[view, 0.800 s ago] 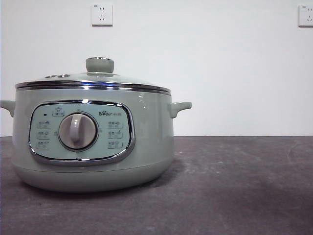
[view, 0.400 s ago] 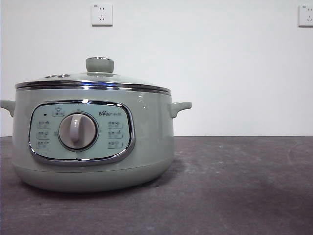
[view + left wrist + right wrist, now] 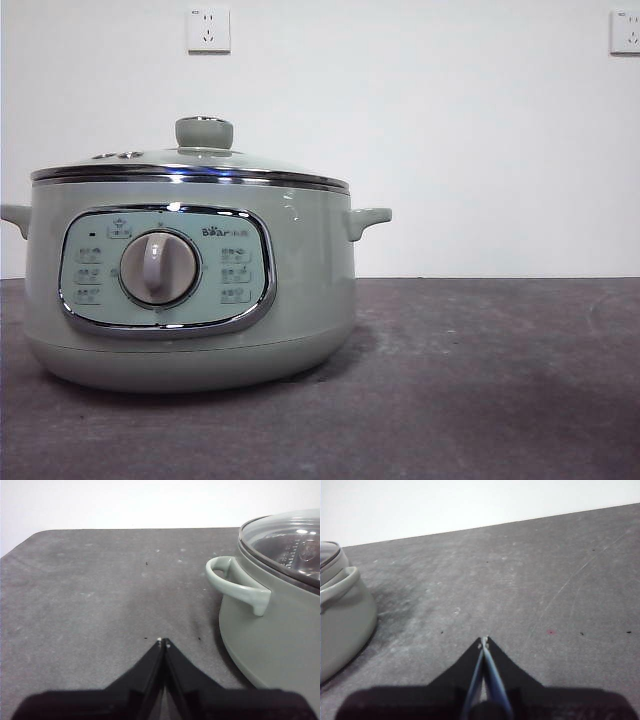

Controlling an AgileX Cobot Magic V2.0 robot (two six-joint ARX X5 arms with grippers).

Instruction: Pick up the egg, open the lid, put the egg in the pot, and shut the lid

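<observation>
The sage-green pot [image 3: 190, 280] stands on the dark table at the left of the front view, dial and "Bear" logo facing the camera. The glass lid [image 3: 190, 165] with its green knob [image 3: 204, 132] sits shut on it. The egg is not in view in any frame. My left gripper [image 3: 163, 642] is shut and empty above the table, beside the pot's side handle [image 3: 235, 582]; the lid [image 3: 285, 542] shows there too. My right gripper [image 3: 483, 641] is shut and empty above the table on the pot's other side, the pot [image 3: 342, 615] at the view's edge.
The grey table [image 3: 480, 380] stretches to the right of the pot. A white wall with two power sockets [image 3: 208, 30] stands behind. No arm shows in the front view.
</observation>
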